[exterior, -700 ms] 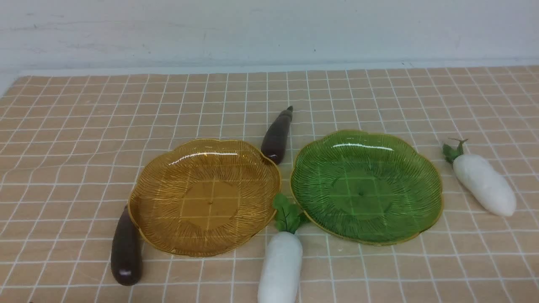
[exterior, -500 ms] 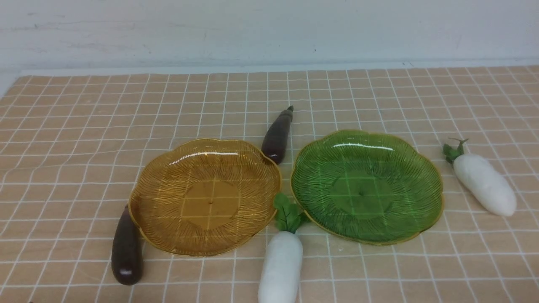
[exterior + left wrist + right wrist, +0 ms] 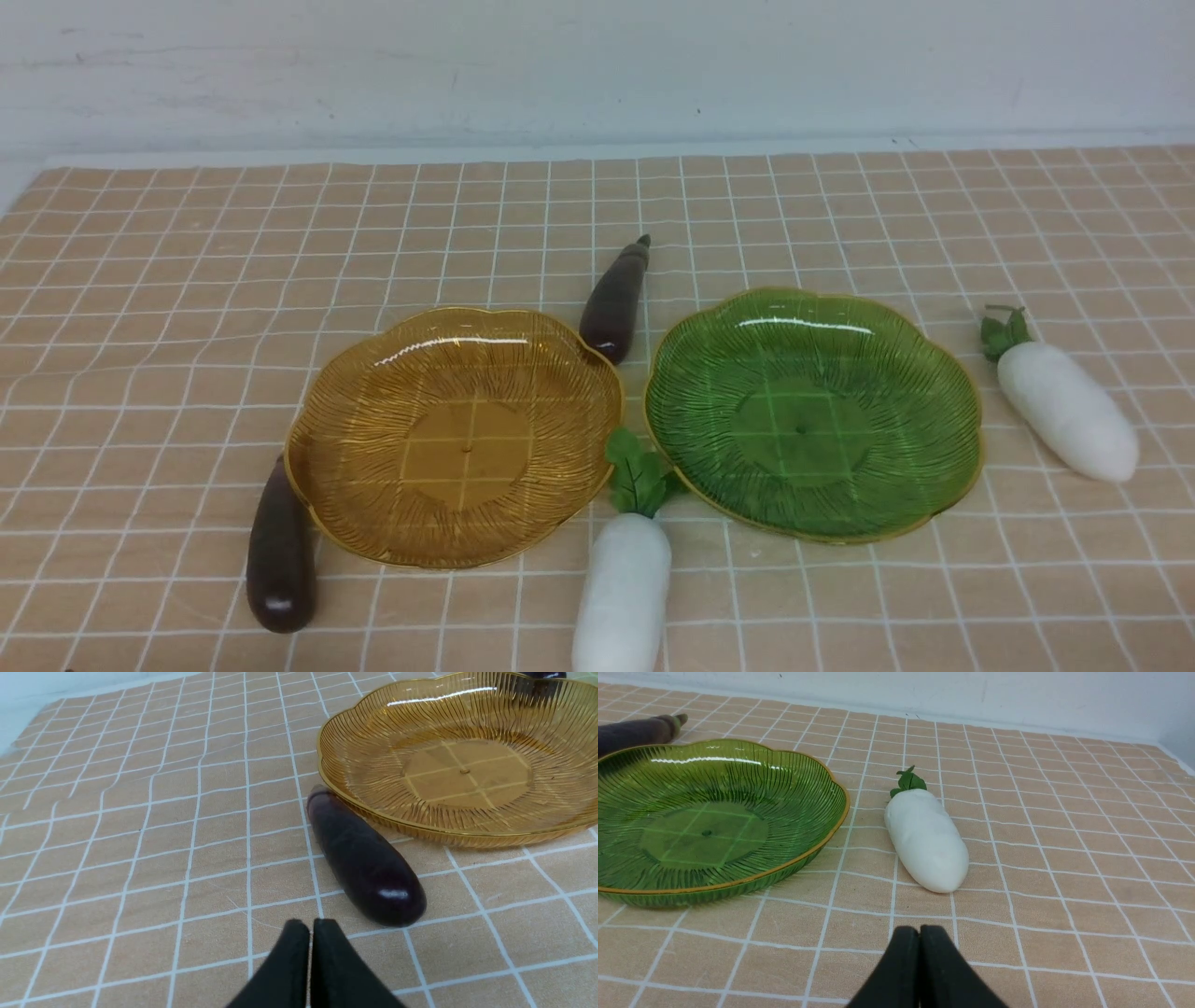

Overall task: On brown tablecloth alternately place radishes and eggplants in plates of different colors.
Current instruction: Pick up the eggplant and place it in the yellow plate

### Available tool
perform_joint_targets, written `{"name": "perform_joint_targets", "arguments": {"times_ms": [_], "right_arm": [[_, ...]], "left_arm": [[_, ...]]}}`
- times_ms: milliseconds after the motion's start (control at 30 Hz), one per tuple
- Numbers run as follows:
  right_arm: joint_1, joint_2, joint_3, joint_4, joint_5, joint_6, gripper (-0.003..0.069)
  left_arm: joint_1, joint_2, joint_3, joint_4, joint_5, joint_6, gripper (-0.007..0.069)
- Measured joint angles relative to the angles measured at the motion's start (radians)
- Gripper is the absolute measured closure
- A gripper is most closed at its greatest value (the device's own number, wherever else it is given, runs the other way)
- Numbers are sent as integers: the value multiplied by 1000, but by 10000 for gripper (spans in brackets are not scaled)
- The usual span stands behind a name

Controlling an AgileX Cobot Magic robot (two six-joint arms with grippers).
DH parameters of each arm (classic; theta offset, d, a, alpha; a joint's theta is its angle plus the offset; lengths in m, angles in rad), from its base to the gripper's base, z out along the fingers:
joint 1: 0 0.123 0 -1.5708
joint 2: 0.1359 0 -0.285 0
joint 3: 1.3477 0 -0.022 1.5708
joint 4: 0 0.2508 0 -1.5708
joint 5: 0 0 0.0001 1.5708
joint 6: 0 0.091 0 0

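Observation:
On the brown tablecloth (image 3: 187, 280) an amber plate (image 3: 373, 495) and a green plate (image 3: 896, 485) stand side by side, both empty. One eggplant (image 3: 278, 551) lies against the amber plate's near left rim, another eggplant (image 3: 616, 299) behind the gap between the plates. One radish (image 3: 624, 588) lies in front of that gap, another radish (image 3: 1064, 406) right of the green plate. Neither gripper shows in the front view. My left gripper (image 3: 310, 926) is shut and empty, just short of the near eggplant (image 3: 364, 858). My right gripper (image 3: 920, 932) is shut and empty, short of the right radish (image 3: 927, 837).
A white wall (image 3: 597, 65) rises behind the cloth's far edge. The cloth is slightly wrinkled on the left. The amber plate (image 3: 467, 826) fills the left wrist view beside the eggplant. The green plate (image 3: 794, 858) lies beside the radish in the right wrist view.
The right radish has shifted slightly leftward and turned a little, its leafy top swinging. Everything else stays in place.

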Motion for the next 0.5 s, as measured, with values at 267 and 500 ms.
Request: {"name": "perform_joint_targets", "arguments": {"times_ms": [267,500], "right_arm": [[0,0,0,0,0,0,674],[0,0,2,9,-38,14,674]], "left_arm": [[0,0,2,-417,-296,-160,628],[0,0,-44,-556,-523,-177,628]]}}
